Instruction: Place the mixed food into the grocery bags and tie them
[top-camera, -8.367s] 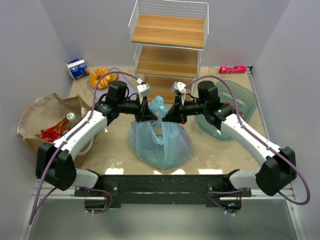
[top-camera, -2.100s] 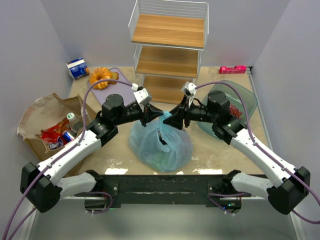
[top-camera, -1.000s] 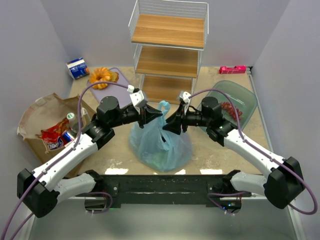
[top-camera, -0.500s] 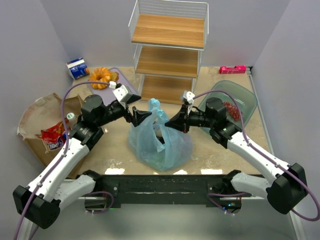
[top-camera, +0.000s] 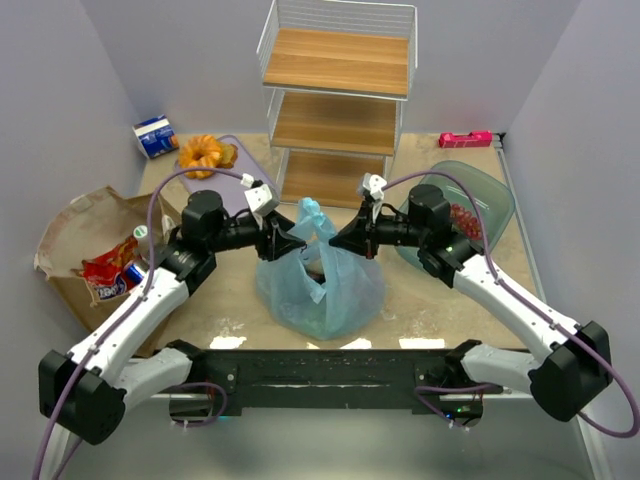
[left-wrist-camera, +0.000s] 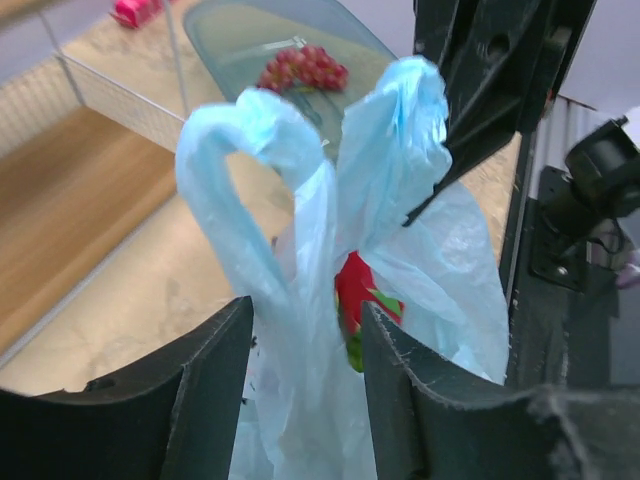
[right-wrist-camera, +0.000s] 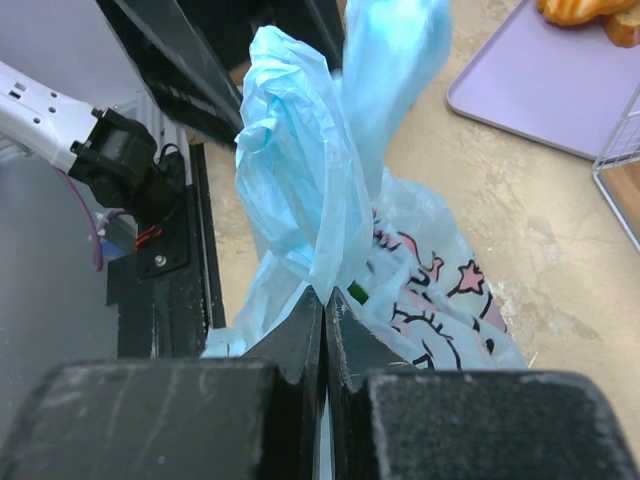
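The brown paper bag (top-camera: 80, 225) lies on the left of the table (top-camera: 230, 300). The left arm crosses the bag's right edge. In its mouth only a red snack packet (top-camera: 105, 268), part of a red-blue can (top-camera: 128, 276) and a bottle top (top-camera: 140, 233) show.

The light-blue plastic bag (top-camera: 335, 295) sits in the middle, near the arms' bases, with both handles standing up. From above its contents are a dark blur. The left wrist view shows a pink dragon fruit (left-wrist-camera: 355, 288) through the opening.

The green bowl (top-camera: 492, 200) on the right is partly covered by the right arm, and red grapes (top-camera: 463, 218) lie in it.

The right gripper (top-camera: 338, 240) is clamped on one handle, as its wrist view shows plainly. The left gripper (top-camera: 287, 242) has its jaws apart with the other handle between them; whether they touch it I cannot tell.
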